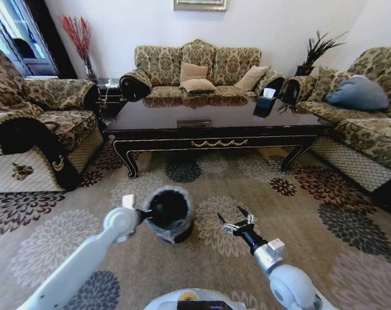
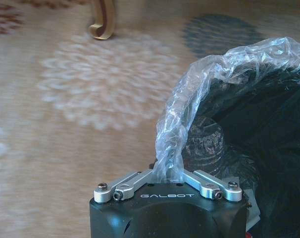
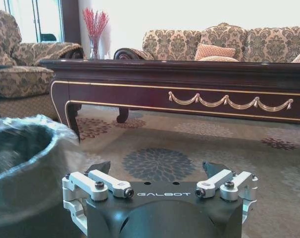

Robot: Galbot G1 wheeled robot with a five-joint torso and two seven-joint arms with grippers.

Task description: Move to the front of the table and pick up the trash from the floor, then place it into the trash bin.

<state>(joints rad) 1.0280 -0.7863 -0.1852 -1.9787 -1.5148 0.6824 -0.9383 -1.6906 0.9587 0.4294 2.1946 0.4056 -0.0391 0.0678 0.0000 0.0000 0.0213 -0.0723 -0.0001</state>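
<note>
The black trash bin [image 1: 170, 214] with its clear liner sits on the flowered floor [image 1: 202, 258] just ahead of me. My left gripper [image 1: 146, 212] is shut on the bin's rim and liner [image 2: 169, 158]. Deep inside the bin [image 2: 269, 148] lies a clear ribbed plastic piece of trash [image 2: 205, 143], shaped like a bottle. My right gripper [image 1: 233, 218] hovers open over the carpet to the right of the bin, with nothing between its fingers [image 3: 99, 167]. The dark table [image 1: 215, 132] stands across the carpet beyond both grippers, and its gold-trimmed apron [image 3: 229, 96] faces the right wrist camera.
Patterned sofas ring the table: an armchair [image 1: 34, 123] on the left, a couch [image 1: 199, 71] behind, another [image 1: 370, 123] on the right. A tissue box [image 1: 266, 103] sits on the tabletop. A curved table leg [image 2: 101, 22] shows beyond the bin.
</note>
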